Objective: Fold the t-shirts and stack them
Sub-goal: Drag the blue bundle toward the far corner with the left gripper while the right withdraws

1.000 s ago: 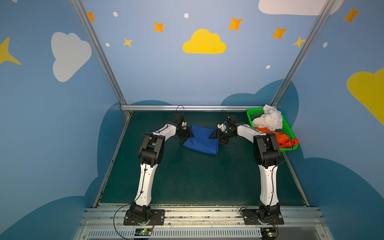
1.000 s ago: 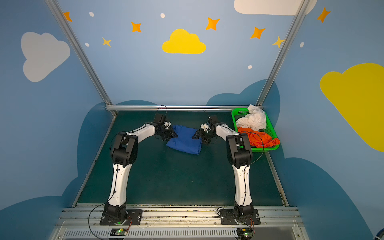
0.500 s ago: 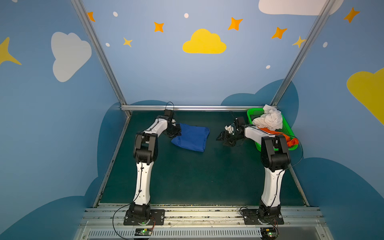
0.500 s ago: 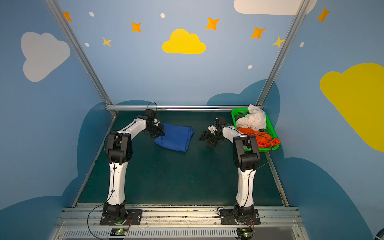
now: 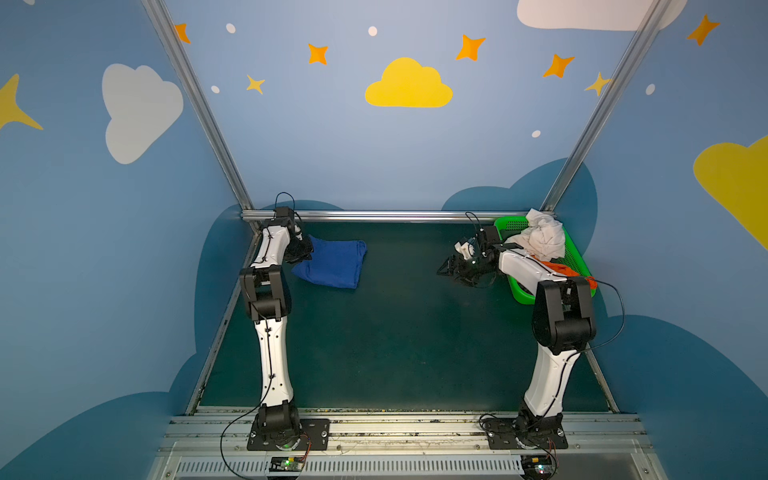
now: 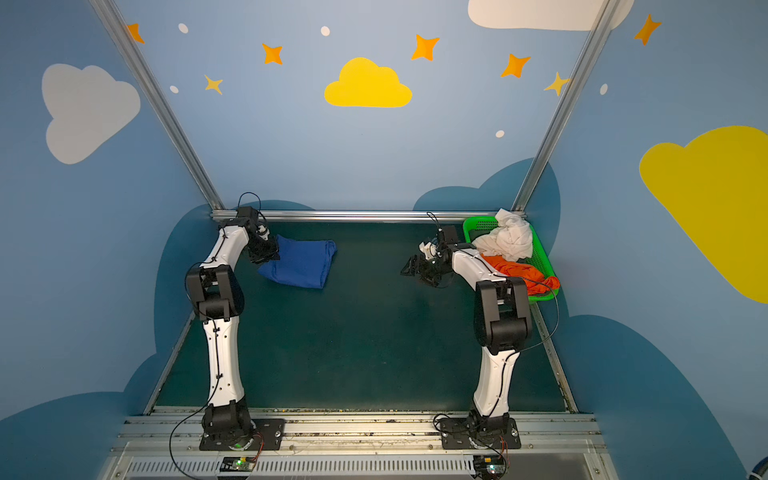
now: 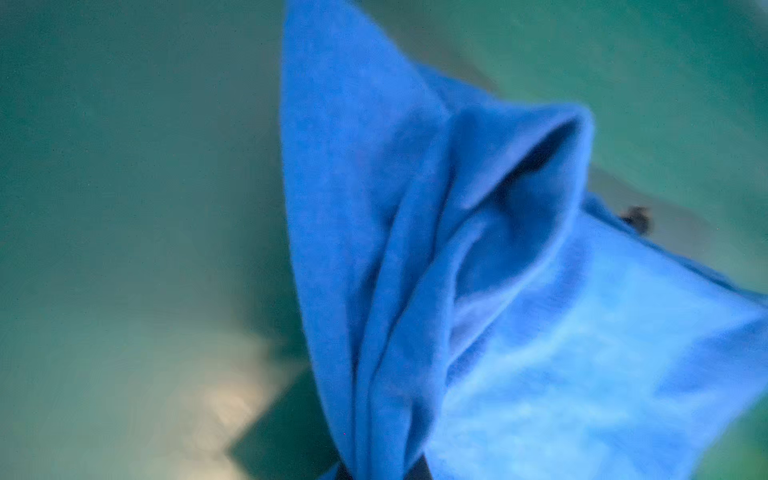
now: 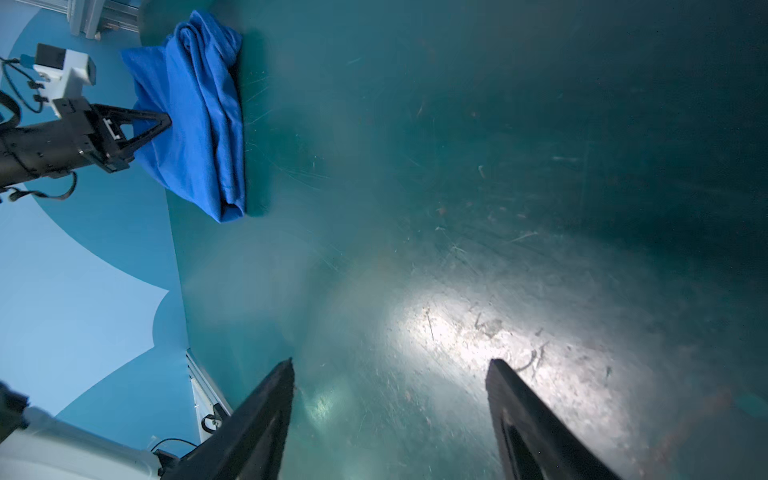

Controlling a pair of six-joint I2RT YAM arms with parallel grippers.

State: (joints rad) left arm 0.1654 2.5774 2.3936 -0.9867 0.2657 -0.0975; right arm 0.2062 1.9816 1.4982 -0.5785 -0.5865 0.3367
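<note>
The left pincer (image 8: 165, 121) is pinching the blue t-shirt (image 5: 337, 264) (jaws closed); the right pincer (image 8: 391, 362) is hovering well apart from it, spread.

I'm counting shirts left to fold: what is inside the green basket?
A crumpled white shirt at the basket's far end, an orange shirt at its near end. Anything beneath them is covered.

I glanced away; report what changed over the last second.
The left tool, shut on the blue t-shirt, dragged it left toward the back corner. The right tool, open, withdrew toward the green basket. The white t-shirt and orange t-shirt stayed in it.
</note>
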